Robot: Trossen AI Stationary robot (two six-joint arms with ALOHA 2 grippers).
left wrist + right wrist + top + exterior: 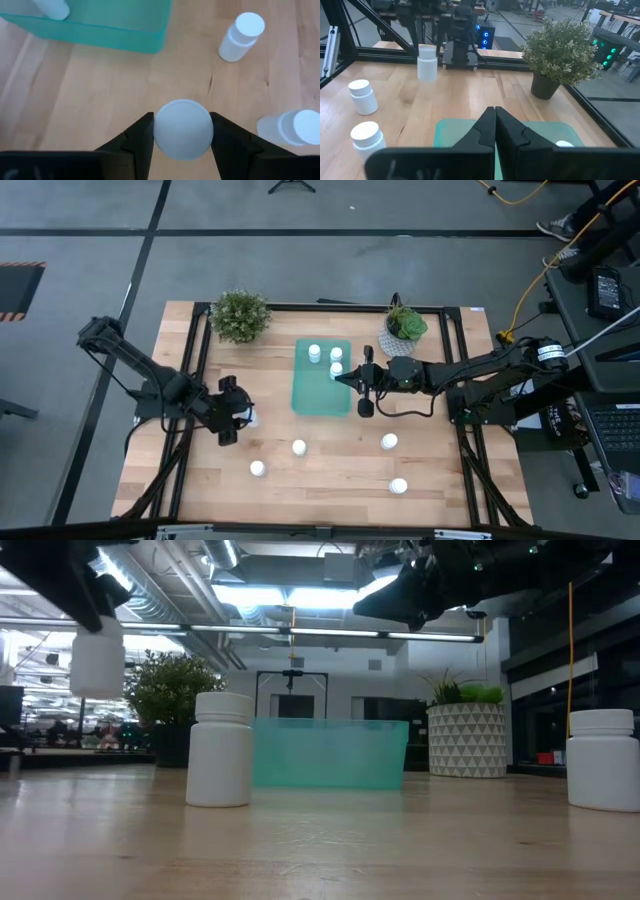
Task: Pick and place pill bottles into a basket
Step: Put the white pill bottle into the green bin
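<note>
My left gripper (pixel 243 417) hangs over the table's left half, shut on a white pill bottle (pixel 183 129) that is up in the air (pixel 97 660). My right gripper (pixel 340 375) is shut and holds nothing; it hovers over the teal basket (pixel 310 395), fingertips together (pixel 495 125). Three pill bottles (pixel 314 352) stand inside the basket. Several more stand on the wood nearer the front: one (pixel 299 447), another (pixel 258 468), and two to the right (pixel 389 442). My left gripper pinches the bottle's top end, at its round cap (pixel 183 112), between the two fingers (pixel 142 135), one on each side. The fingers slant down on it from above. The bottle hangs upright below them (pixel 427 62), lifted clear of the table.
A bushy potted plant (pixel 240 315) stands at the far left of the table. A plant in a white patterned pot (pixel 405 330) stands at the far right, beside the basket. A black frame runs round the tabletop (pixel 195 360). Bare wood lies between the held bottle and the basket.
</note>
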